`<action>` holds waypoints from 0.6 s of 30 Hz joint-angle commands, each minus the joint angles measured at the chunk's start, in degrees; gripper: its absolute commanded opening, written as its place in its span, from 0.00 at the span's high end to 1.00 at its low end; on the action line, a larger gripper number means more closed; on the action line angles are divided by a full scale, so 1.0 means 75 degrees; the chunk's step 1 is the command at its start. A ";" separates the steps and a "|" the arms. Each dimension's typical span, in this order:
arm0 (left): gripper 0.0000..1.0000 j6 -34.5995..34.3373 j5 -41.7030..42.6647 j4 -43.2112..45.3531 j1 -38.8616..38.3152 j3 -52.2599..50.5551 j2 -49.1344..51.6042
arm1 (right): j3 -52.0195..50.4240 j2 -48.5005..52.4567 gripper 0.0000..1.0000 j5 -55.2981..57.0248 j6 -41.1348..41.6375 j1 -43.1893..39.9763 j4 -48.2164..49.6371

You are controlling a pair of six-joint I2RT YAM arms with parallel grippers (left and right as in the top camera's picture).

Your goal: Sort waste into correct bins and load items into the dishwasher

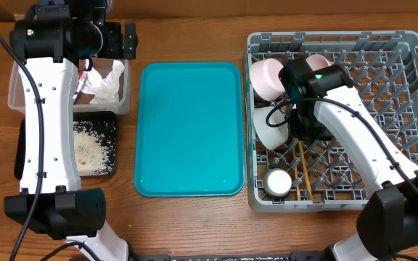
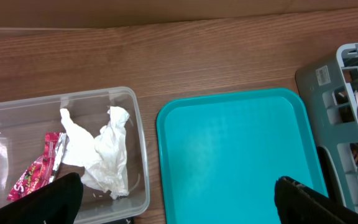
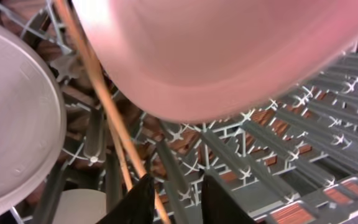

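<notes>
Two thin wooden chopsticks (image 1: 301, 170) lie low in the large square grey plastic dish rack (image 1: 412, 94), among the pegs beside a round white bowl (image 1: 271, 125). They look light, stiff and apt to roll, so they are best pinched mid-length across the shaft. The right gripper (image 3: 178, 200) stands slightly parted, with one stick running into the gap. I cannot tell whether it pinches. A blurred pale pinkish bowl (image 3: 216, 50) blocks much of that view. The left gripper (image 2: 179, 199) gapes wide and empty by the clear rectangular plastic tub (image 2: 138, 143) of crumpled white paper napkins (image 2: 104, 155).
</notes>
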 commanded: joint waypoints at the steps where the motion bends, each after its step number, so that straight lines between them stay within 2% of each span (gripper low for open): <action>1: 0.00 -0.0047 -0.0044 0.0026 -0.0017 0.0119 0.0044 | 0.0554 -0.0189 0.70 0.0047 -0.0044 0.0131 -0.0204; 6: 0.00 -0.0047 -0.0044 0.0026 -0.0017 0.0119 0.0044 | 0.1769 -0.0501 0.64 -0.0254 -0.0041 0.0539 -0.0799; 7: 0.00 -0.0047 -0.0044 0.0026 -0.0017 0.0119 0.0044 | 0.2052 -0.0595 0.60 -0.0294 -0.0032 0.0641 -0.0906; 8: 0.00 -0.0047 -0.0044 0.0026 -0.0017 0.0119 0.0044 | 0.2308 -0.0682 0.40 -0.0289 0.0026 0.0726 -0.1008; 9: 0.00 -0.0047 -0.0044 0.0026 -0.0017 0.0119 0.0044 | 0.2661 -0.0804 0.14 -0.0294 0.0047 0.0819 -0.1154; 10: 0.00 -0.0047 -0.0044 0.0026 -0.0017 0.0119 0.0044 | 0.2975 -0.0918 0.00 -0.0323 0.0044 0.0874 -0.1300; 14: 0.00 -0.0047 -0.0044 0.0026 -0.0017 0.0119 0.0044 | 0.3952 -0.1294 0.00 -0.1046 0.0038 0.0898 -0.1786; 18: 0.00 -0.0047 -0.0044 0.0026 -0.0017 0.0119 0.0044 | 0.4141 -0.1682 0.00 -0.1594 0.0038 0.0898 -0.1766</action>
